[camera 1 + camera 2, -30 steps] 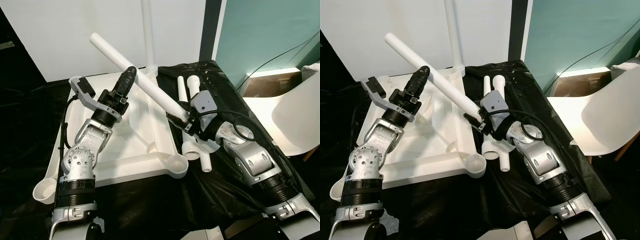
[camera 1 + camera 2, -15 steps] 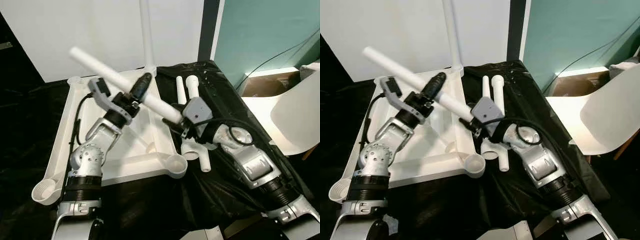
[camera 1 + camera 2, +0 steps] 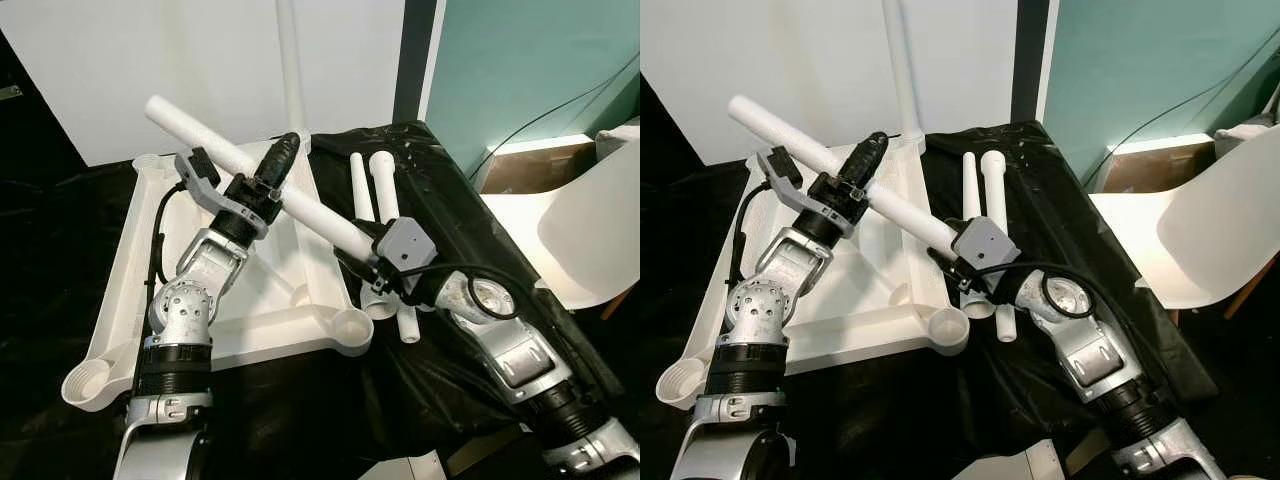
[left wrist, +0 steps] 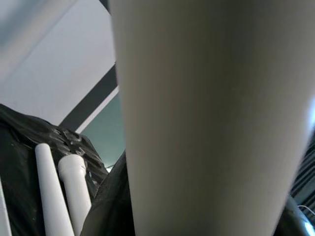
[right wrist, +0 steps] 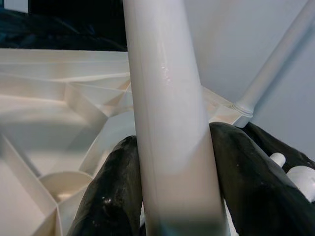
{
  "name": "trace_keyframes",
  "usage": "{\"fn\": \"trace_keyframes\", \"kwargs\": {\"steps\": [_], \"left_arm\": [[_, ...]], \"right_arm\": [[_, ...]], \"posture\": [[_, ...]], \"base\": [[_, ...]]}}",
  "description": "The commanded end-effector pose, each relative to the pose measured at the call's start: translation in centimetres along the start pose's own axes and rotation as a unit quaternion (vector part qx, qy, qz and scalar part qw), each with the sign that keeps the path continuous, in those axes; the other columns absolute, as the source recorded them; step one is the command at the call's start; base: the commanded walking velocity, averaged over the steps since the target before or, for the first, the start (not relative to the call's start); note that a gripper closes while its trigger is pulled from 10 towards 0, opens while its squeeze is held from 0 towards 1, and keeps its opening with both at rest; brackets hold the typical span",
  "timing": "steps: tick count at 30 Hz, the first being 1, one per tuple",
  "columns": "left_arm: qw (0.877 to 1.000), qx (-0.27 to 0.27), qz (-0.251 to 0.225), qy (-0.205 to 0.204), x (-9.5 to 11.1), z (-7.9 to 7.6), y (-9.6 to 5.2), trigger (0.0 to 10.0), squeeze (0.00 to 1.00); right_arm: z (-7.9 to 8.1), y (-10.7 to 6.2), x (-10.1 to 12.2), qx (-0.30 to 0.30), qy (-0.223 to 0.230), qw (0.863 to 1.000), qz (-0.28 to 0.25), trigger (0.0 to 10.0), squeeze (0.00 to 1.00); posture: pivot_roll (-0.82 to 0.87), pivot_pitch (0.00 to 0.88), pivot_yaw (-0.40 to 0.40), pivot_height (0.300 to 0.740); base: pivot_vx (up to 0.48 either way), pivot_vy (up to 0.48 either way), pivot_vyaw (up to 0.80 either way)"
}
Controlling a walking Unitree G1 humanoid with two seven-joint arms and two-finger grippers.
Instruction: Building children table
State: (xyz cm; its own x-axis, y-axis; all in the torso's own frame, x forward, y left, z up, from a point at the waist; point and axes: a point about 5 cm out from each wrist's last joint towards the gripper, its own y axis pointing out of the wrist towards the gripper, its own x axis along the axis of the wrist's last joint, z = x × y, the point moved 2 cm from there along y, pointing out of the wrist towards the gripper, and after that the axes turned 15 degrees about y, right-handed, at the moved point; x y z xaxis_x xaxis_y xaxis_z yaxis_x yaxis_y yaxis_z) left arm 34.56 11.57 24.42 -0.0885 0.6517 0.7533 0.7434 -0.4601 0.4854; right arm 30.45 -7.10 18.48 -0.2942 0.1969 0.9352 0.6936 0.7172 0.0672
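Observation:
The white table top [image 3: 130, 270] lies upside down with round corner sockets. One white leg [image 3: 291, 70] stands upright in its far corner. A long white table leg [image 3: 215, 145] slants above the top, from far left down to near right. My left gripper [image 3: 280, 163] is shut on its middle; that leg [image 4: 206, 123] looms close in the left wrist view. My right gripper [image 3: 366, 250] is shut on its lower end, near the top's right edge. In the right wrist view the black fingers [image 5: 110, 196] press either side of the leg [image 5: 167, 123].
Two loose white legs [image 3: 385, 180] lie on the black cloth [image 3: 450, 190] right of the top. Open sockets sit at the near right corner [image 3: 350, 328] and near left corner [image 3: 85, 380]. A white chair [image 3: 590, 230] stands at the right, with a cardboard box [image 3: 520, 165] behind.
The held leg has swung flatter, its far end going left and down. My left gripper rose and moved right along it, and my right gripper shifted nearer with the lower end.

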Motion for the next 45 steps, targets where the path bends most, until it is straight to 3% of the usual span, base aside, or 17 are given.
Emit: {"fn": "trace_keyframes", "kwargs": {"steps": [1, 2, 3, 5, 6, 11, 12, 19, 20, 29, 30, 36, 39, 40, 41, 42, 45], "left_arm": [[0.993, -0.111, -0.047, 0.007, 1.0, -2.2, 0.1, 0.0, 0.00], [0.993, -0.111, -0.047, 0.008, 1.0, -2.2, 0.0, 0.0, 0.00], [0.993, -0.110, -0.047, 0.011, 0.9, -2.2, 0.0, 0.0, 0.00], [0.993, -0.108, -0.048, 0.013, 1.0, -2.2, 0.0, 0.0, 0.00], [0.993, -0.108, -0.048, 0.015, 1.0, -2.2, 0.0, 0.0, 0.00], [0.993, -0.111, -0.047, 0.019, 1.0, -2.3, 0.2, 0.0, 0.00], [0.992, -0.113, -0.046, 0.020, 0.9, -2.4, 0.3, 0.0, 0.00], [0.991, -0.123, -0.048, 0.020, 1.0, -2.7, 0.6, 0.0, 0.00], [0.991, -0.123, -0.051, 0.022, 1.2, -2.7, 0.7, 0.0, 0.00], [0.991, -0.092, -0.082, 0.044, 2.4, -2.1, 1.4, 0.0, 0.00], [0.992, -0.083, -0.081, 0.044, 2.4, -1.9, 1.4, 10.0, 1.00], [0.993, -0.068, -0.079, 0.050, 2.6, -1.5, 1.6, 10.0, 1.00], [0.994, -0.043, -0.079, 0.058, 2.8, -1.1, 2.0, 10.0, 1.00], [0.994, -0.032, -0.084, 0.055, 3.0, -0.9, 2.3, 10.0, 0.66], [0.994, -0.027, -0.088, 0.052, 3.2, -0.8, 2.4, 10.0, 0.66], [0.994, -0.029, -0.089, 0.049, 3.3, -0.9, 2.5, 10.0, 0.00], [0.994, -0.039, -0.086, 0.046, 3.2, -1.2, 2.4, 10.0, 0.00]], "right_arm": [[0.0, 0.0, -1.1, -0.007, 0.009, 1.000, 0.027, 10.0, 0.00], [-0.1, 0.1, -1.1, -0.010, 0.012, 1.000, 0.026, 10.0, 0.00], [-0.3, 0.4, -0.9, -0.019, 0.027, 0.999, 0.023, 10.0, 0.47], [-0.4, 0.5, -0.8, -0.023, 0.033, 0.999, 0.021, 10.0, 0.47], [-0.5, 0.7, -0.7, -0.026, 0.046, 0.998, 0.019, 10.0, 1.00], [-1.1, 1.1, -0.3, -0.032, 0.086, 0.995, 0.028, 10.0, 0.93], [-1.1, 1.2, -0.2, -0.023, 0.096, 0.994, 0.037, 10.0, 0.00], [-0.4, 0.8, -0.7, 0.044, 0.189, 0.976, 0.101, 10.0, 0.00], [-0.6, 0.5, -1.0, 0.057, 0.208, 0.969, 0.123, 0.3, 0.00], [-2.6, 0.8, -0.9, 0.040, 0.229, 0.961, 0.151, 0.0, 0.00], [-2.8, 1.0, -0.7, 0.028, 0.228, 0.962, 0.148, 0.0, 0.00], [-3.4, 1.7, 0.4, -0.011, 0.213, 0.968, 0.131, 0.0, 0.00], [-3.7, 2.6, 1.0, -0.059, 0.152, 0.981, 0.100, 0.0, 0.00], [-3.3, 3.2, 0.6, -0.082, 0.148, 0.981, 0.092, 0.0, 0.00], [-3.0, 3.6, 0.2, -0.095, 0.149, 0.980, 0.090, 0.0, 0.00], [-2.7, 4.0, 0.0, -0.108, 0.111, 0.984, 0.087, 0.0, 0.00], [-2.4, 4.5, 0.3, -0.124, 0.041, 0.988, 0.077, 0.0, 0.00]], "posture": [[-0.08, 0.000, 0.055, 0.740], [-0.08, 0.000, 0.054, 0.740], [-0.08, 0.000, 0.054, 0.740], [-0.08, 0.000, 0.054, 0.740], [-0.08, 0.000, 0.054, 0.740], [-0.09, 0.000, 0.060, 0.740], [-0.09, 0.000, 0.062, 0.740], [-0.10, 0.000, 0.066, 0.740], [-0.10, 0.000, 0.066, 0.740], [-0.10, 0.000, 0.064, 0.740], [-0.10, 0.000, 0.065, 0.740], [-0.10, 0.000, 0.066, 0.740], [-0.11, 0.000, 0.066, 0.740], [-0.11, 0.000, 0.066, 0.740], [-0.11, 0.000, 0.066, 0.740], [-0.10, 0.000, 0.060, 0.740], [-0.10, 0.000, 0.056, 0.740]], "base": [[0.000, 0.000, 0.00], [0.000, 0.000, 0.00], [0.000, 0.000, 0.00], [0.000, 0.000, 0.00], [0.000, 0.000, 0.00], [0.000, 0.000, 0.00], [0.000, 0.000, 0.00], [0.000, 0.000, 0.00], [0.000, 0.000, 0.00], [0.000, 0.000, 0.00], [0.000, 0.000, 0.00], [0.000, 0.000, 0.00], [0.000, 0.000, 0.00], [0.000, 0.000, 0.00], [0.000, 0.000, 0.00], [0.000, 0.000, 0.00], [0.000, 0.000, 0.00]]}}
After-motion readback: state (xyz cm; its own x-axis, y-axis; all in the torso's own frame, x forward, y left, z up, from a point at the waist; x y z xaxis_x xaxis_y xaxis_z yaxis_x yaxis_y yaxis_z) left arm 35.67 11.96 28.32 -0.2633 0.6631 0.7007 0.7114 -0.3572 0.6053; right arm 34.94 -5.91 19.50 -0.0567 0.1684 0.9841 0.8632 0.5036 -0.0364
